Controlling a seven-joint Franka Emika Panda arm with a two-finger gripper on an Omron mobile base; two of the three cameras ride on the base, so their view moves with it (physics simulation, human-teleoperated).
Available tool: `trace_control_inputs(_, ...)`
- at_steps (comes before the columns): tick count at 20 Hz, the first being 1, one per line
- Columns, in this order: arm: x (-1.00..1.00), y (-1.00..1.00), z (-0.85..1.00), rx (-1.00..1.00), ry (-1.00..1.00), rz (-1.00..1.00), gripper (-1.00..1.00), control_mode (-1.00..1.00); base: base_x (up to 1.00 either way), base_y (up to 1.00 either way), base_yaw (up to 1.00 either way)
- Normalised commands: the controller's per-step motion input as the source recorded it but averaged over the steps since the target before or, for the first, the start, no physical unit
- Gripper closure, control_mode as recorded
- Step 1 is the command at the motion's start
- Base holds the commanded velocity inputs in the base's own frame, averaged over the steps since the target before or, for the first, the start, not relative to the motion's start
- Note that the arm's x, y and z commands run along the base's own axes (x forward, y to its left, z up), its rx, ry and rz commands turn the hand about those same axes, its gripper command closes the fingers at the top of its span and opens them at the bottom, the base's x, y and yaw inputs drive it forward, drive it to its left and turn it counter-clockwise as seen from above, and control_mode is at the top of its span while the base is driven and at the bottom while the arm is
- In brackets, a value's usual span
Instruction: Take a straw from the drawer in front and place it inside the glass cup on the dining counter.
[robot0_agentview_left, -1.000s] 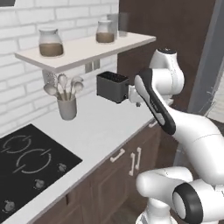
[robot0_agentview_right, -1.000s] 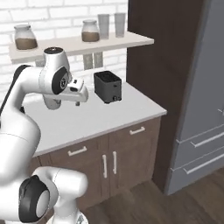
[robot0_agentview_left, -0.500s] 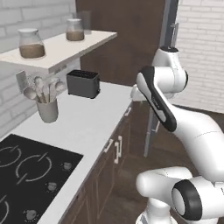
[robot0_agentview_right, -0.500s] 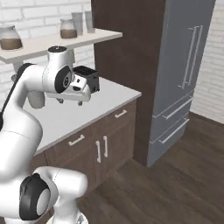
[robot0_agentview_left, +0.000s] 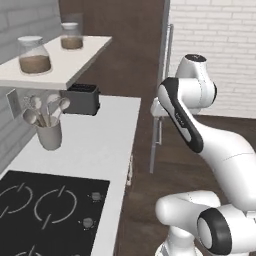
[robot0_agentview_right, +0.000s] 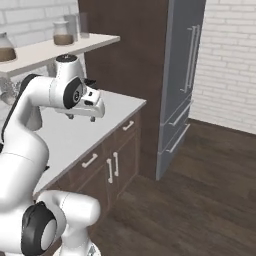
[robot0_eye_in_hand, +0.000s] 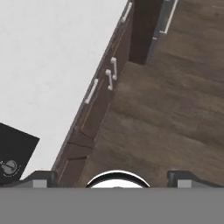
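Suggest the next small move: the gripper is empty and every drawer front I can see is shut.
Probably lower the open gripper toward the handle of the drawer under the edge of the counter. That drawer is shut, and the gripper holds nothing and hangs well above the handle, so it likely has to be pulled open first.

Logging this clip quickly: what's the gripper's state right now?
Gripper: open, fingertips wide apart, nothing between them, above the wood floor beside the cabinets.
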Motion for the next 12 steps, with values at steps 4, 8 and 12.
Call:
trace_control_inputs(4, -0.05, 0.42, 0.00, 0.13, 0.01, -0.24, -1.00, -1.00, 0.00, 0.46, -0.24)
trace_control_inputs(8, -0.18, 0.04, 0.00, 0.38, 0.00, -0.34, -1.00, -1.00, 0.00, 0.00, 0.00)
trace_control_inputs(12, -0.08, -0.58, -0.08, 0.50, 0.00, -0.15, -1.00, -1.00, 0.00, 0.00, 0.00)
